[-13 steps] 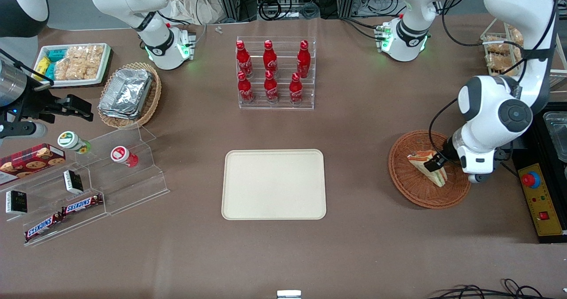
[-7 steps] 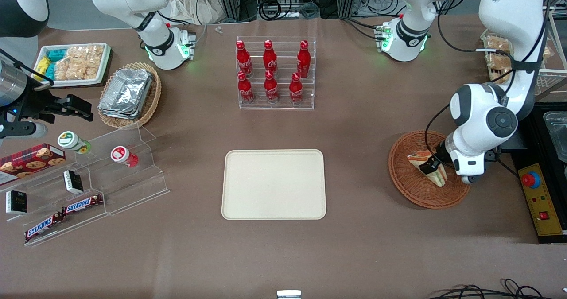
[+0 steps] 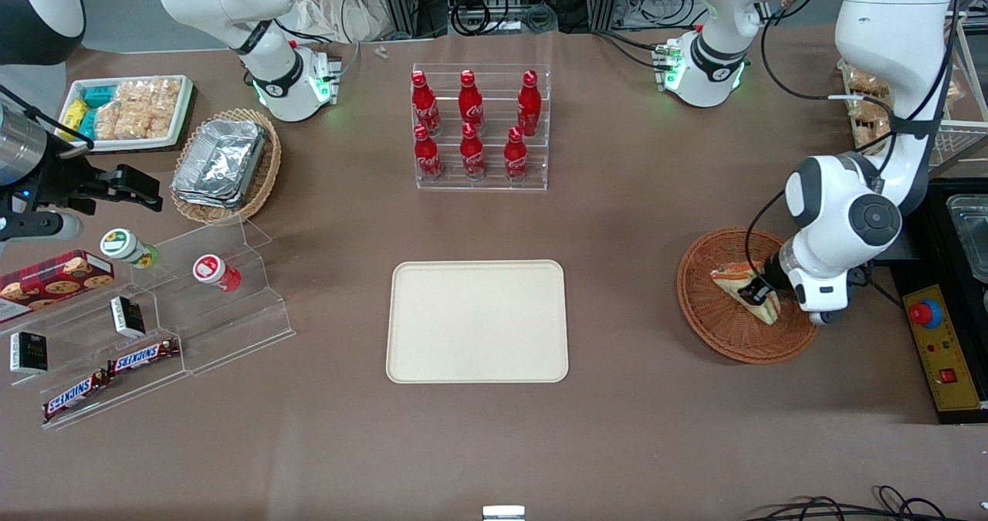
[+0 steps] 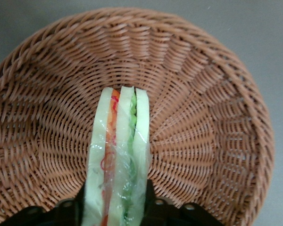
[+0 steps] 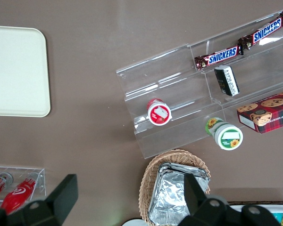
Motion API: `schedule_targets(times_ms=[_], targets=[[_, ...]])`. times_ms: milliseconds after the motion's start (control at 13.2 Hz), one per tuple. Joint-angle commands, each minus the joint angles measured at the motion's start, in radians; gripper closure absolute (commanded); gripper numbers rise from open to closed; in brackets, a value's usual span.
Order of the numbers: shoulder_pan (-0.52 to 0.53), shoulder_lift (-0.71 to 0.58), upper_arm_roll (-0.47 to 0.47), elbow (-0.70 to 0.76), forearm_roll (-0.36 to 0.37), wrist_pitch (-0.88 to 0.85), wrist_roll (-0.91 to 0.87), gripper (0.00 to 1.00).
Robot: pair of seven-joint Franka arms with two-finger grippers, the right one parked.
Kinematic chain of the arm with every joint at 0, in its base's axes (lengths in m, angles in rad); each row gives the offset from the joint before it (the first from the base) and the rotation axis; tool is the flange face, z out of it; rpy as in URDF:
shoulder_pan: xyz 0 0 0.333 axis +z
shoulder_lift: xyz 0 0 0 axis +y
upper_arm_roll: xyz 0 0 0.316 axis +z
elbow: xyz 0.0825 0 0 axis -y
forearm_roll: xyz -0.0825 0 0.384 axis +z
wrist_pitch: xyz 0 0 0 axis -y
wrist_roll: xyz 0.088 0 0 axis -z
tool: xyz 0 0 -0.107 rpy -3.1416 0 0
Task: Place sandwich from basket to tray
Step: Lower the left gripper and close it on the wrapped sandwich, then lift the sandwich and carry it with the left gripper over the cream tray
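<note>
The sandwich (image 3: 729,277), a wrapped wedge of pale bread with green and orange-red filling, stands on edge in the round reddish-brown wicker basket (image 3: 710,316) toward the working arm's end of the table. My left gripper (image 3: 758,292) is down in the basket, shut on the sandwich. In the left wrist view its black fingers (image 4: 149,203) press against both bread faces of the sandwich (image 4: 120,150), with the basket (image 4: 203,117) weave under it. The cream tray (image 3: 476,320) lies bare at the table's middle, well apart from the basket.
A clear rack of red cola bottles (image 3: 480,127) stands farther from the front camera than the tray. A yellow box with a red stop button (image 3: 945,347) lies beside the basket. A clear stepped shelf with snacks (image 3: 154,312) and a paler basket of foil containers (image 3: 224,166) lie toward the parked arm's end.
My left arm's wrist has shifted slightly over the basket, and the gripper has settled lower on the sandwich. The sandwich and basket stay in about the same place.
</note>
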Motion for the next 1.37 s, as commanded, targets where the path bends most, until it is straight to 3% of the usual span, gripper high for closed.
schedule_targets(times_ms=[0,228,608,911,1139,1291], targets=[[-0.016,-0.039,0.006,0.056,0.023,-0.092,-0.009,1.00],[-0.023,-0.045,-0.004,0.268,0.023,-0.368,-0.003,1.00],[-0.094,0.022,-0.055,0.754,0.011,-0.821,0.054,1.00],[-0.205,0.108,-0.164,0.932,0.018,-0.841,0.146,1.00],[-0.353,0.194,-0.164,0.950,0.029,-0.824,0.170,1.00],[-0.420,0.266,-0.164,0.961,0.074,-0.763,0.203,1.00]])
